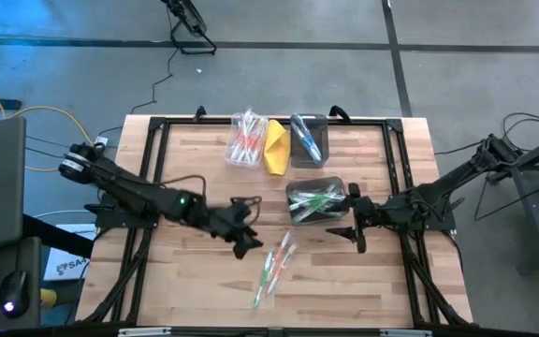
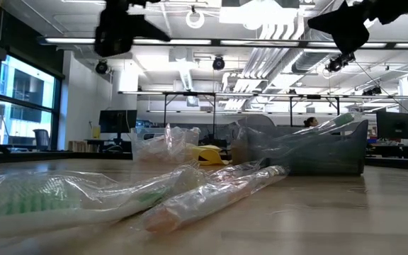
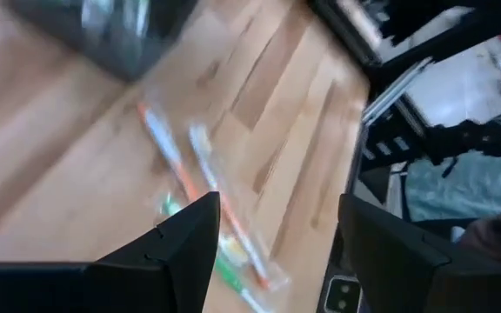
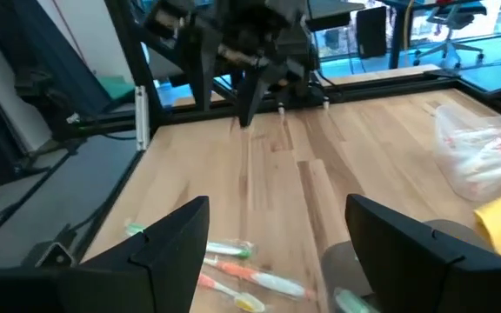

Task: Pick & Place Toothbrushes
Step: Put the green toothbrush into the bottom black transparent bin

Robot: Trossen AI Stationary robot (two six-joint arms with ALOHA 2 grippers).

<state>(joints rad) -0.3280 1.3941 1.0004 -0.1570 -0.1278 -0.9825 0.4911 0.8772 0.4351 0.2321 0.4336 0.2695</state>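
Fingers spread wide and empty on my left gripper, arm stretched well above the table beside loose toothbrushes; right gripper, also wide, hovers by the bin.

Wrapped toothbrushes – loose on table; more binned.

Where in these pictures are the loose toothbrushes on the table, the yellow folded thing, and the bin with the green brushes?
loose toothbrushes (image 1: 274,267), high view, middle of the wrapped bunch.
yellow folded thing (image 1: 277,147), high view, its centre.
bin with green toothbrushes (image 1: 337,183), high view, its far right rim.
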